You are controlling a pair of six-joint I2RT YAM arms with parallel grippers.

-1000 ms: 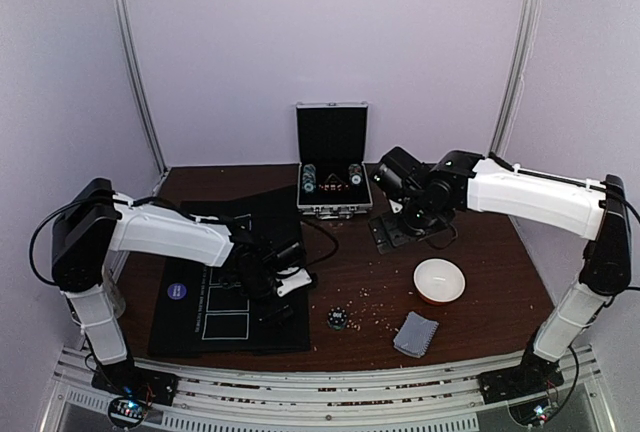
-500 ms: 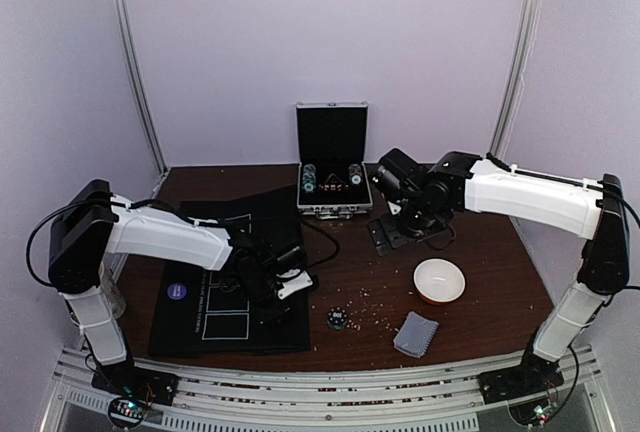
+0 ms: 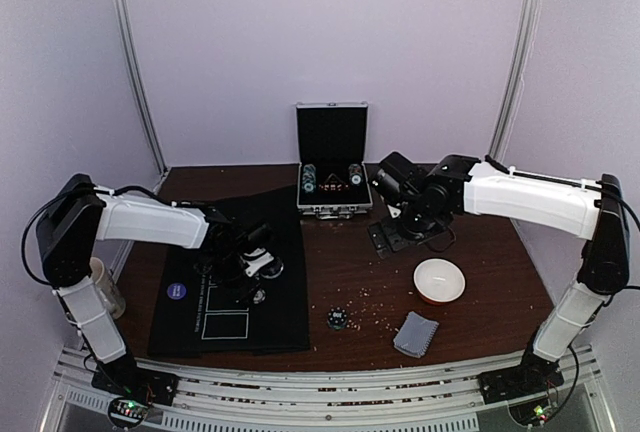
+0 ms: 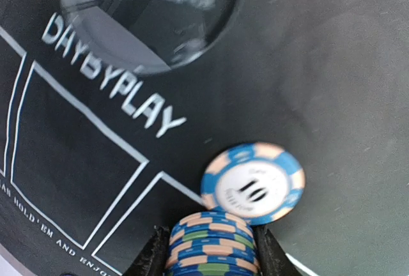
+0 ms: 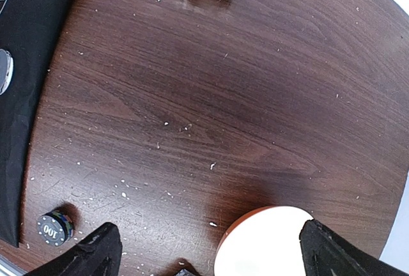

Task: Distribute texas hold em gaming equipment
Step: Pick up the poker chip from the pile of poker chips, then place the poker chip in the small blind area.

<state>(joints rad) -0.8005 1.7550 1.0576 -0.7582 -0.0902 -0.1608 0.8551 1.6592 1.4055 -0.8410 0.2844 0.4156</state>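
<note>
My left gripper (image 3: pixel 254 262) is over the black mat (image 3: pixel 230 327) and is shut on a stack of blue, cream and green poker chips (image 4: pixel 213 245). A single blue chip marked 10 (image 4: pixel 253 183) shows face-up just past the stack, blurred, beside the mat's white boxes. A clear round dealer button (image 4: pixel 147 14) lies further along the mat. My right gripper (image 3: pixel 400 204) is open and empty, high above the table; it also shows in the right wrist view (image 5: pixel 211 257). A dark chip stack marked 100 (image 5: pixel 54 225) stands on the wood, also seen from above (image 3: pixel 338 319). A grey-blue cloth lies at the front right.
An open metal chip case (image 3: pixel 333 190) stands at the back centre. A white bowl with red outside (image 3: pixel 439 280) sits right of centre, under my right gripper in the wrist view (image 5: pixel 268 247). A beige mug (image 3: pixel 105 287) stands at the left edge. A purple button (image 3: pixel 177 290) lies on the mat.
My left gripper has moved left and back across the mat with the chip stack in it. The right arm has barely moved.
</note>
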